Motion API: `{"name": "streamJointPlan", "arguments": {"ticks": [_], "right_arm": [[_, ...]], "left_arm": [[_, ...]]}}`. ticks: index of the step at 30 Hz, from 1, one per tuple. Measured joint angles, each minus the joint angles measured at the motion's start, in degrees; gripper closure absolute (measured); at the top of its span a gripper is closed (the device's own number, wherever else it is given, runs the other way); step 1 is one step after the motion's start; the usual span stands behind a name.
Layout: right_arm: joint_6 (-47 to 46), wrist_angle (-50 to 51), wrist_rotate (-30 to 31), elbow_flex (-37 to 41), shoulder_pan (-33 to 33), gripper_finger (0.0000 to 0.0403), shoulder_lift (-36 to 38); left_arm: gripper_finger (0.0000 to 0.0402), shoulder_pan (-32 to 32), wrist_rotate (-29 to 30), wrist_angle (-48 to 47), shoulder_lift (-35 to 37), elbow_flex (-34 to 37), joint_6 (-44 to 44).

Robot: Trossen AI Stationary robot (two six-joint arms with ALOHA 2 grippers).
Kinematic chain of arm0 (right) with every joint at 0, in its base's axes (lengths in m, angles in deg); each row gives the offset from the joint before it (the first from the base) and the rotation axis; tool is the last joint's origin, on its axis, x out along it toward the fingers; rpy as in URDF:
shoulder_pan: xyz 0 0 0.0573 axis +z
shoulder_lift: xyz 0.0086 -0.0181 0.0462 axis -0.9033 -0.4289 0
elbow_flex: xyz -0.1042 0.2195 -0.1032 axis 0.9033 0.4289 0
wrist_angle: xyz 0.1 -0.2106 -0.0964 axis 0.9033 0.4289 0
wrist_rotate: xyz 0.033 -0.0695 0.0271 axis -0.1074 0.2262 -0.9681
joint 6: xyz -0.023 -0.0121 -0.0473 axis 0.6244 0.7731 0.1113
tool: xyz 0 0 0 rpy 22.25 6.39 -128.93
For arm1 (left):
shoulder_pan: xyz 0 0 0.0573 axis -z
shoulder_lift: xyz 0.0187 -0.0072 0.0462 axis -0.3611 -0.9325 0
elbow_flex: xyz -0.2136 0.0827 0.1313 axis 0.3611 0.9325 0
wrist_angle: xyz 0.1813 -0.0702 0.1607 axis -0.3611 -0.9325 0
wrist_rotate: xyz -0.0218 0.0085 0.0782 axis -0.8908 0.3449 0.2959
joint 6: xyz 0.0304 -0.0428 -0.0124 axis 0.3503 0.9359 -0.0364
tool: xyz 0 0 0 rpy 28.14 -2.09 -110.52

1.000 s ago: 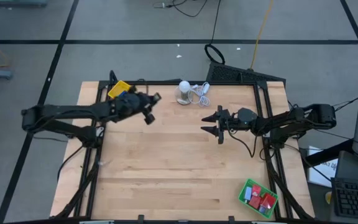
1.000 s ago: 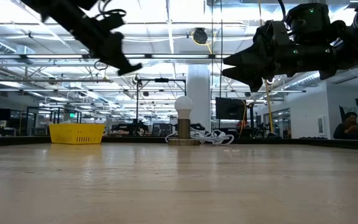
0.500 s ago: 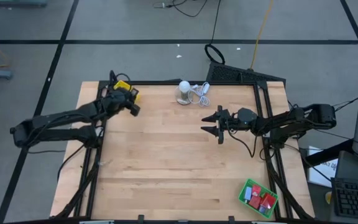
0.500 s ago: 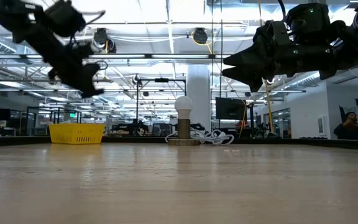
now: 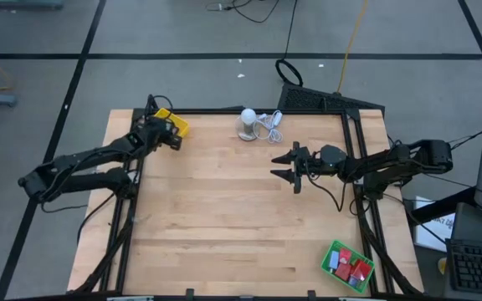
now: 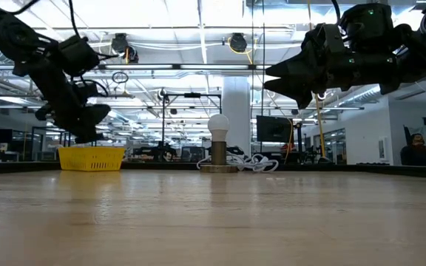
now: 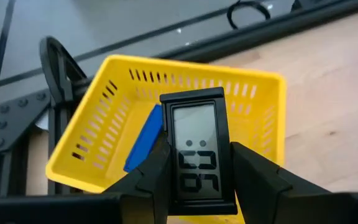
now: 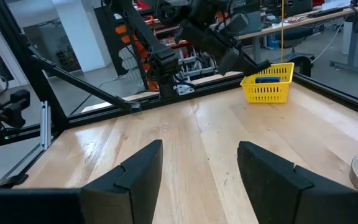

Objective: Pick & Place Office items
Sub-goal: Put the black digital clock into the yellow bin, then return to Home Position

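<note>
My left gripper (image 5: 172,138) hangs over the table's far left corner, just above the yellow tray (image 5: 168,119), shut on a dark flat rectangle with a digit display (image 7: 197,149). A blue block (image 7: 145,138) lies inside the yellow tray (image 7: 253,84). In the low view my left gripper (image 6: 80,127) hovers just above that tray (image 6: 91,157). My right gripper (image 5: 284,165) hangs open and holds nothing, high over the table's right half (image 6: 272,77). The green tray (image 5: 347,266) at the near right corner holds red and blue pieces. My left gripper pinches the dark flat rectangle between its two fingers (image 7: 145,183), one on each long side edge (image 7: 227,155). The fingers lie along it, and its far end sticks out past the fingertips. It is lifted clear over the yellow tray, display facing the wrist camera.
A white round object (image 5: 248,124) with coiled white cable (image 5: 270,125) stands at the far edge's middle. A black frame runs around the table (image 5: 224,226). The bare wood between the arms is open. A person sits far behind in the room (image 6: 418,148).
My left gripper has carried the dark rectangle leftward and down, ending just above the yellow tray. It has stayed shut on the rectangle. My right arm has kept still.
</note>
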Motion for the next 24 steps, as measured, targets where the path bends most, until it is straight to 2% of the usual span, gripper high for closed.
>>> {"name": "streamJointPlan", "arguments": {"ticks": [8, 15, 19, 24], "right_arm": [[0.0, 0.04, 0.0, 0.0, 0.0, 0.0206, 0.0], [-0.02, 0.0, 0.0, 0.0, 0.04, 0.0206, 0.0], [-0.02, -0.43, 0.0, 0.0, 0.04, 0.0206, 0.02], [0.47, -0.14, 0.0, 0.0, 0.04, 0.0206, 0.02]], "left_arm": [[0.0257, -1.24, -0.77, 4.36, -6.19, 0.02, -0.05], [0.0205, -1.21, -1.86, 6.16, -6.08, 0.02, -0.09], [0.0177, -1.21, -8.74, 4.42, -3.27, 0.02, 0.37], [0.0156, -1.21, -23.51, 1.02, 3.25, 0.0, 0.35]]}}
